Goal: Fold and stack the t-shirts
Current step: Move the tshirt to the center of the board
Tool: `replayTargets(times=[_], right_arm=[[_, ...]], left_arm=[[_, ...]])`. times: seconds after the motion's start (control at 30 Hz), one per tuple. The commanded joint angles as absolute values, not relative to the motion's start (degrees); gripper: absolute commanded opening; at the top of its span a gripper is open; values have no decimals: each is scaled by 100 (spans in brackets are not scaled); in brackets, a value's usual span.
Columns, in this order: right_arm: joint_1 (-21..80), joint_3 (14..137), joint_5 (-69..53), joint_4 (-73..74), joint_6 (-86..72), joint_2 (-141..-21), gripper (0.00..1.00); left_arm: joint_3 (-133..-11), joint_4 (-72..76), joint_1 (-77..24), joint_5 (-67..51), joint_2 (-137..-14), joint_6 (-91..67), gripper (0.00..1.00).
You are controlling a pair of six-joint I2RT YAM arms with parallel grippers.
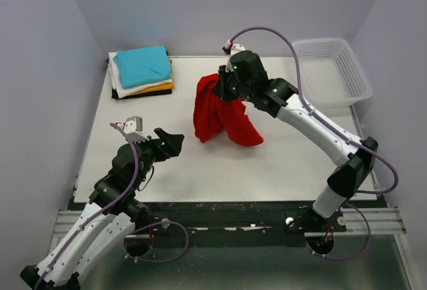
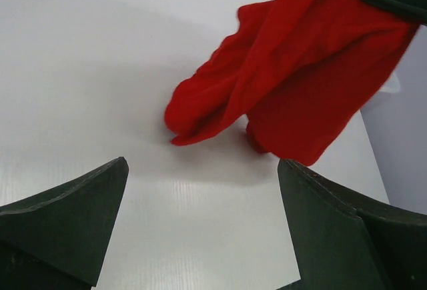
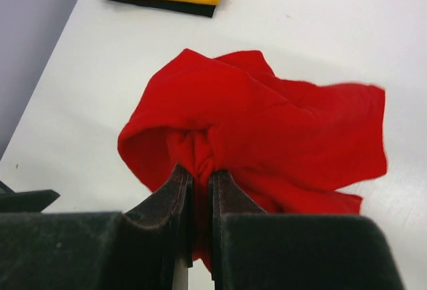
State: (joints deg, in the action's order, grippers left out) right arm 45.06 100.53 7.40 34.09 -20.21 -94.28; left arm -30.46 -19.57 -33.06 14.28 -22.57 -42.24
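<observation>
While the right gripper (image 3: 198, 173) is pinched down on a little gathered knot of the red tee (image 1: 220, 113), the rest of that shirt just hangs off it in soft, droopy folds. The lower ends hang above the table (image 1: 200, 170) around the middle, a bit toward the back. From the right wrist view you can see the two dark, matte fingers (image 3: 167, 200) nearly meeting, with only a thin wad of cloth squeezed between them. The fabric balloons out around the pinch in rounded, hood-like puffs. It's plain bright red cloth with lots of wrinkles.

The left gripper (image 1: 170, 142) is spread wide and has nothing in it. It sits over the near-left part of the table, pointing toward the red tee but well apart from it. In its own wrist view the blunt, wedge-shaped fingers sit at either side of the frame with bare table between them. The red folds are further out, one rounded lobe hanging above the surface.

The table top is smooth and white, with a faint ribbed grain up close.

In the back-left corner there's the stack (image 1: 141, 77) of folded tees: teal on top, neat and rectangular, then white, orange and black edges peeking out below. At the back right sits a white plastic basket (image 1: 330, 77) with lattice walls, rectangular with rounded corners, apart from the red tee.
</observation>
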Motion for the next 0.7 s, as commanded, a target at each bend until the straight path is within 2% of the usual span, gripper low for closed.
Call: replayTargets(times=[0.0,0.17,0.23,0.27,0.37,0.53,0.67], right_arm=[[4541,10137,169,2770,-2299,-10497,12],[4529,11807,649,3095,-2132,-12268,31],[4504,12192,1010,3058,-2066,-12650,73],[4477,12295,1087,3052,-2040,-12738,98],[4465,11925,1340,2957,-2079,-12449,100],[4456,9568,1660,2051,-2250,-10680,100],[4430,7650,2298,1669,-2708,-9129,100]], left_arm=[[-2988,-1591,-3275,846,-2746,-4040,99],[-3010,-1469,-3245,574,-3301,-3822,99],[-2991,-1419,-3214,460,-3513,-3811,98],[-2998,-1433,-3172,390,-3648,-3847,99],[-2971,-1320,-2999,115,-4041,-3901,99],[-2777,-1036,-2691,-389,-4724,-4131,99],[-2388,-436,-2392,-880,-5157,-4517,88]])
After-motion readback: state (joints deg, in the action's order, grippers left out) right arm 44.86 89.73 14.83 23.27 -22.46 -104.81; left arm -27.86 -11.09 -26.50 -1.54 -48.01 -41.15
